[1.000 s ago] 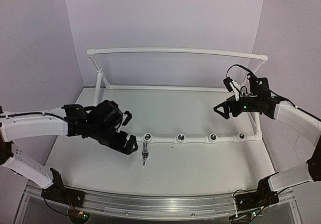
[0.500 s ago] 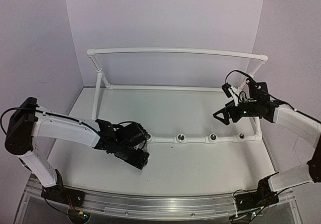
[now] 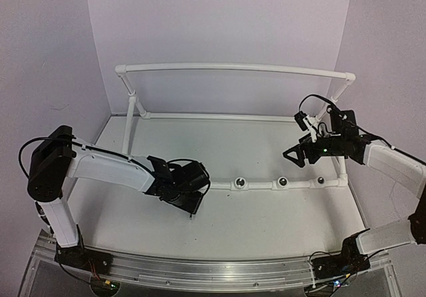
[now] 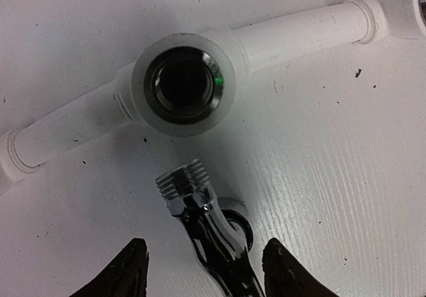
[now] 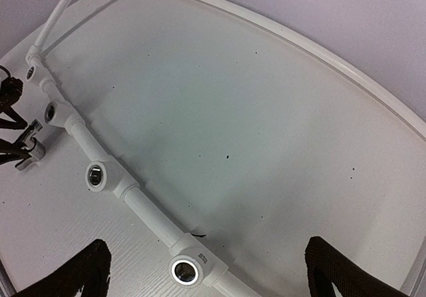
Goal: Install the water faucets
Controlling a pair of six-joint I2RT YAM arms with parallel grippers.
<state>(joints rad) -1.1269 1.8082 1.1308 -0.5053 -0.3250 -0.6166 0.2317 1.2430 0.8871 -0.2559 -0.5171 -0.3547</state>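
Nearest to me, the left claw [image 4: 205,260] stood low over the desk [image 4: 346,177]. Its jaws were half-wide on both sides of the water faucet [image 4: 200,207] and, as far as I could see, did not touch it. The faucet lay flat on the desk, and its threaded end pointed at the first socket [image 4: 185,84] of the white pipe [image 4: 299,34]. It was just beside the socket but not inside. I judged that it lay so to have a short way into the socket. The claw must take the stem without pushing it sideways, or the thread would meet the socket crooked. Further along the pipe, three more sockets [image 3: 283,182] had no faucets in them. The right claw [image 5: 213,274] hung wide and held nothing, high above the far end, I think to leave room. Behind all ran the back rail [image 3: 233,67] of the frame.
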